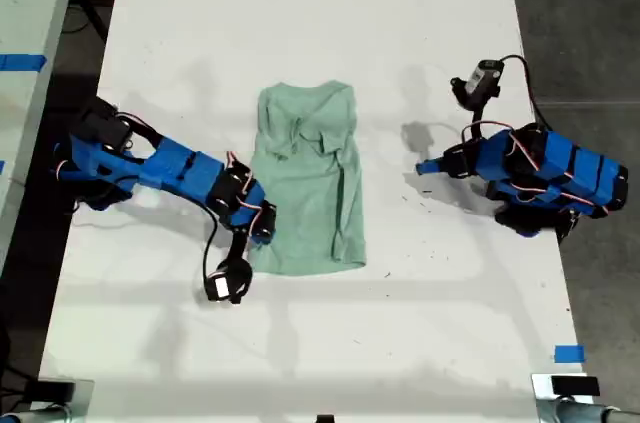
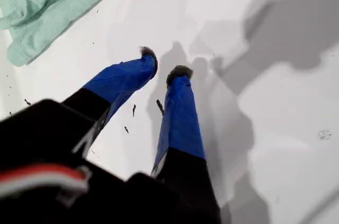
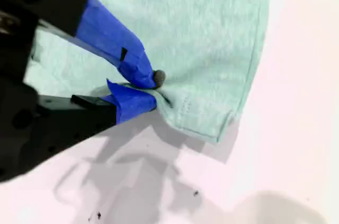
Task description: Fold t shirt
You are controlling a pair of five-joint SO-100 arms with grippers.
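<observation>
my second end effector (image 3: 153,90) was clamped on the t shirt (image 1: 310,178), pinching its edge near a hem corner on the exterior view's left side. my first end effector (image 2: 163,65) hung slightly parted and empty over bare worktop (image 1: 300,3), apparently just above it, near the shirt's other side. the shirt lay wrinkled mid-worktop between both arms.
</observation>
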